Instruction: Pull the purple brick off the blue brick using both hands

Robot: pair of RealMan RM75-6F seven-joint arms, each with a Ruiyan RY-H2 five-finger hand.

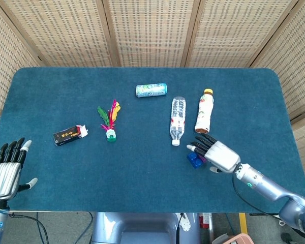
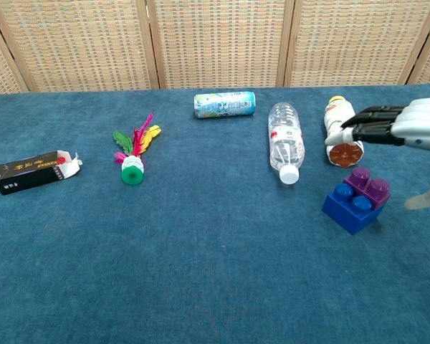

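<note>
Room is lying open on the table point(image 1: 142, 178) before my empty, spread right hand point(image 1: 217, 154), hovering over the purple brick point(image 2: 367, 184) and blue brick point(image 2: 350, 206); bottles crowding behind; left hand point(image 1: 6, 170) spread, empty.

Both my hands open, empty.
My right hand point(image 1: 216, 154) reaches forward, fingers spread; my left hand point(image 1: 6, 171) hangs back, fingers straight.
</note>
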